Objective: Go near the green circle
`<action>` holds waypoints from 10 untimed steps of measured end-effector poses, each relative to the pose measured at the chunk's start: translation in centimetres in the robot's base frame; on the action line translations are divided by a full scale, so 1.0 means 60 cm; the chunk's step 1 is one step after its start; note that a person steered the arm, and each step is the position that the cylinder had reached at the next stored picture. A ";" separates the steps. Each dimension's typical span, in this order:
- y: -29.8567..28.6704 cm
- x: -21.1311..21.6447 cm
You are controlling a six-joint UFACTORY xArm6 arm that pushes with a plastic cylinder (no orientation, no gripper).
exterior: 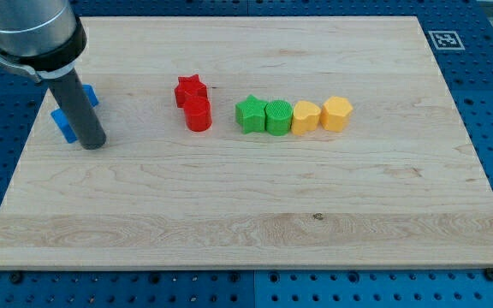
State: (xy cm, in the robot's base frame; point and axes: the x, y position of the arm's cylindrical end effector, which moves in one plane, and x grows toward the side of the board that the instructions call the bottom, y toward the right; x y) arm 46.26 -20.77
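Note:
The green circle [278,116] stands near the board's middle, in a row between a green star [249,114] on its left and a yellow block [305,117] on its right. My tip [93,143] rests on the board at the view's left, far to the left of the green circle. It sits just right of a blue block [62,121], which the rod partly hides.
A red star [190,89] and a red cylinder [198,114] stand together between my tip and the green star. A second yellow block [336,112] ends the row on the right. Another blue block [90,94] peeks out behind the rod. The wooden board [246,222] lies on a blue pegboard.

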 end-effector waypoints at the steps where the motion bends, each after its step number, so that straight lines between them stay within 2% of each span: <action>1: 0.018 0.012; 3: 0.095 0.049; 6: 0.272 0.084; 8: 0.401 0.060; 10: 0.427 0.032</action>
